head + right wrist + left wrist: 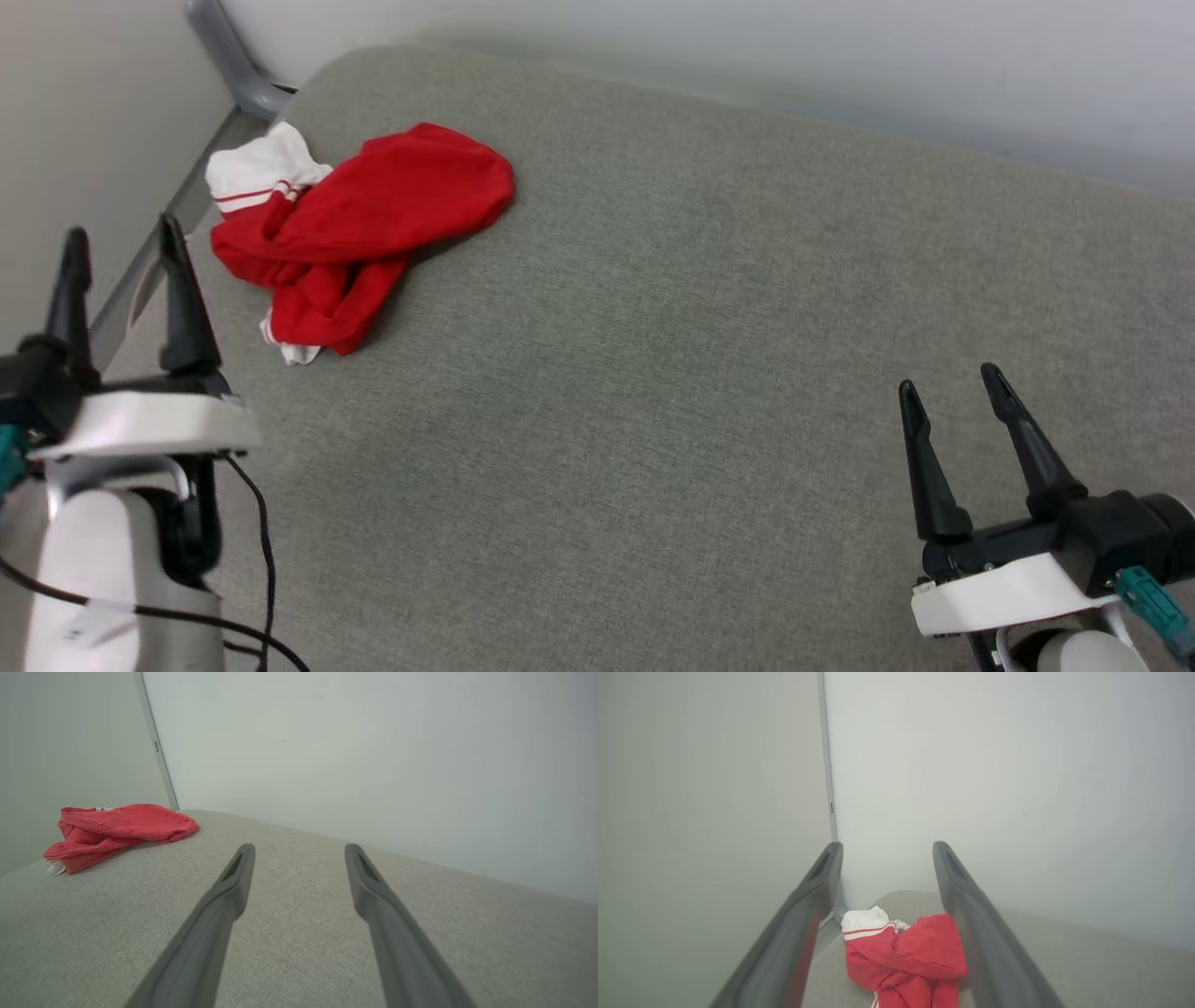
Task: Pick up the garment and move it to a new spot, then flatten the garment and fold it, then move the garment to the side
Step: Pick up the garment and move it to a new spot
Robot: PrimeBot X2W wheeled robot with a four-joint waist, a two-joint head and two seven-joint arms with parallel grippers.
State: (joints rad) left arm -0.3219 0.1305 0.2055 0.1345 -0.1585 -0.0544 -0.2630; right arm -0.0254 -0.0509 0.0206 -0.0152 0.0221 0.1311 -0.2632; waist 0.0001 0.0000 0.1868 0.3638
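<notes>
**1. Task item.** The garment (pixel 373 219) is located at the far-left corner of the table (pixel 653 373), near the rounded corner. It lies as a crumpled, uneven heap, not flat. The main fabric is red, soft and matte, w/ deep folds. One white sleeve (pixel 252 173) is bunched at the far-left end and carries thin red-and-white striped trim (pixel 245 199). A small white piece sticks out at the near end. In the right wrist view the heap is seen as low and rounded, w/ a fine knit grain.

**2. Support surface.** The table is covered w/ grey woven fabric; the weave is fine and even, and the edge is curved. A grey metal post (pixel 233 65), smooth and slim, is seen beside the corner, just behind the garment. Pale, plain walls (pixel 747 47) stand behind the table.

**3. Left tool** (pixel 122 227). It is seen at lower left in the head view, over the table's left edge. The fingers are long, dark, tapered and matte, and are set wide apart w/ nothing held. In the left wrist view the garment is framed between them, ahead of the tips; no contact is seen. The wrist housing is white and smooth, and a black cable (pixel 266 560) is run alongside the forearm.

**4. Right tool** (pixel 948 379). It is seen at lower right, over bare fabric, well apart from the garment. The fingers are spread wide and are empty. A teal connector (pixel 1153 597) is fitted at the wrist.
</notes>
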